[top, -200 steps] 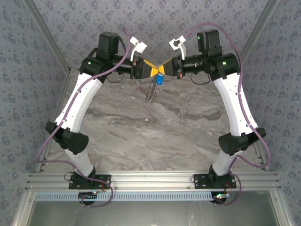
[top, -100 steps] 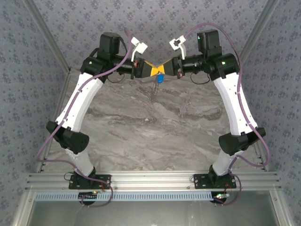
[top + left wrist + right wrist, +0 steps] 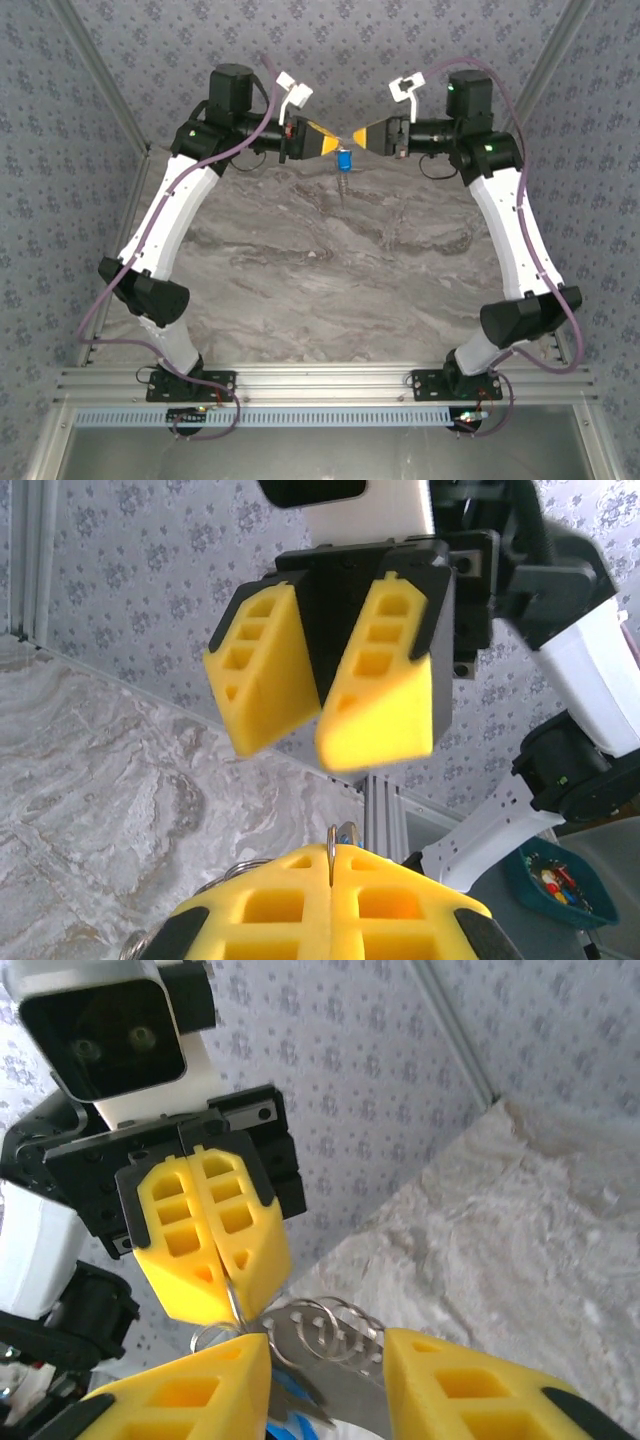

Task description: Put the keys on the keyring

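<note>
key hanging off ring, right gripper open

top view: both arms meet nose to nose at upper centre of frame, over the far part of the table (image 3: 300,260). left gripper (image 3: 338,143) is clenched. right gripper (image 3: 358,137) sits just beside it, tips nearly touching.

key (image 3: 344,160) hangs straight down just below the two tips, blue head up, blade pointing down, apparently clear of the table.

left wrist view: own fingers pressed together at bottom of frame, with a thin sliver of ring (image 3: 335,838) pinched in the seam. right gripper faces it at upper centre, fingers parted, nothing between them.

right wrist view: own fingers wide apart at bottom of frame, grasping nothing. ring coils and key blades sit in the gap; cannot tell if they touch a pad. left gripper at centre left is closed tight on the ring wire.

judgement: this key looks threaded, since it dangles from the ring with only the left gripper holding. cannot tell whether it is fully past the coil end. another key blade seen at the ring, cannot tell if any others are left to do.
</note>
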Robot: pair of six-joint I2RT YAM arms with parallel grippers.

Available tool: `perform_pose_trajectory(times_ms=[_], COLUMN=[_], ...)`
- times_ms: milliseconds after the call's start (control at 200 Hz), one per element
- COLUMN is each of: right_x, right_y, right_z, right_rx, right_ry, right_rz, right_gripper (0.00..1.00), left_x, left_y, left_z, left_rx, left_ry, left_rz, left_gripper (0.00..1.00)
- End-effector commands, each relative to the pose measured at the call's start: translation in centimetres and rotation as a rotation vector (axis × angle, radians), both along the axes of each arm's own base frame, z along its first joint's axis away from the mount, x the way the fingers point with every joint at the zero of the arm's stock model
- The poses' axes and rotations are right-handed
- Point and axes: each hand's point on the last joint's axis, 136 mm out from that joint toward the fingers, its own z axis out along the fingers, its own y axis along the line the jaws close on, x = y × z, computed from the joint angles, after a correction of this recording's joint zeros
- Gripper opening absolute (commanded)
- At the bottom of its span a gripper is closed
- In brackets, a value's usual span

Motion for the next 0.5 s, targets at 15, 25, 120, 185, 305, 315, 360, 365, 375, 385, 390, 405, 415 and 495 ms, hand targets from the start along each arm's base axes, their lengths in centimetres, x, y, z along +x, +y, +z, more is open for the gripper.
perform_pose_trajectory(times_ms=[15, 25, 120, 185, 305, 315, 360, 365, 375, 385, 390, 405, 415, 495], right_x=[-1.4, -1.4, -1.9, -2.2, -2.5, -2.5, -2.6, -2.7, -2.7, -2.7, -2.7, -2.7, -2.7, -3.0], right_y=[-0.4, -0.4, 0.1, 0.5, 1.2, 1.2, 1.4, 1.4, 1.5, 1.5, 1.6, 1.6, 1.7, 2.2], right_z=[3.9, 3.8, 3.6, 3.4, 2.9, 2.8, 2.6, 2.6, 2.6, 2.5, 2.5, 2.4, 2.4, 2.0], right_rx=[0.132, 0.134, 0.14, 0.139, 0.132, 0.132, 0.131, 0.131, 0.131, 0.131, 0.131, 0.13, 0.13, 0.129], right_ry=[-0.078, -0.077, -0.069, -0.07, -0.061, -0.06, -0.056, -0.058, -0.058, -0.055, -0.055, -0.052, -0.052, -0.046], right_rz=[0.045, 0.046, 0.074, 0.088, 0.105, 0.106, 0.109, 0.111, 0.112, 0.113, 0.114, 0.115, 0.118, 0.136], right_gripper=[0.44, 0.44, 0.5, 0.54, 0.58, 0.58, 0.59, 0.59, 0.59, 0.59, 0.59, 0.59, 0.59, 0.59], left_x=[-0.8, -0.8, -0.8, -0.8, -0.6, -0.6, -0.6, -0.6, -0.6, -0.6, -0.6, -0.6, -0.6, -0.6], left_y=[0.4, 0.4, 0.3, 0.3, 0.2, 0.2, 0.2, 0.2, 0.2, 0.2, 0.2, 0.2, 0.2, 0.3], left_z=[2.8, 2.8, 3.1, 3.2, 3.5, 3.5, 3.6, 3.7, 3.7, 3.7, 3.7, 3.7, 3.8, 4.0], left_rx=[-0.062, -0.063, -0.067, -0.07, -0.074, -0.074, -0.077, -0.077, -0.077, -0.077, -0.078, -0.077, -0.078, -0.081], left_ry=[-0.06, -0.059, -0.061, -0.064, -0.064, -0.064, -0.068, -0.068, -0.067, -0.066, -0.068, -0.066, -0.068, -0.073], left_rz=[-0.024, -0.025, -0.026, -0.027, -0.025, -0.025, -0.025, -0.025, -0.025, -0.026, -0.025, -0.024, -0.024, -0.023], left_gripper=[0.0, 0.0, 0.0, 0.0, 0.0, 0.0, 0.0, 0.0, 0.0, 0.0, 0.0, 0.0, 0.0, 0.0])
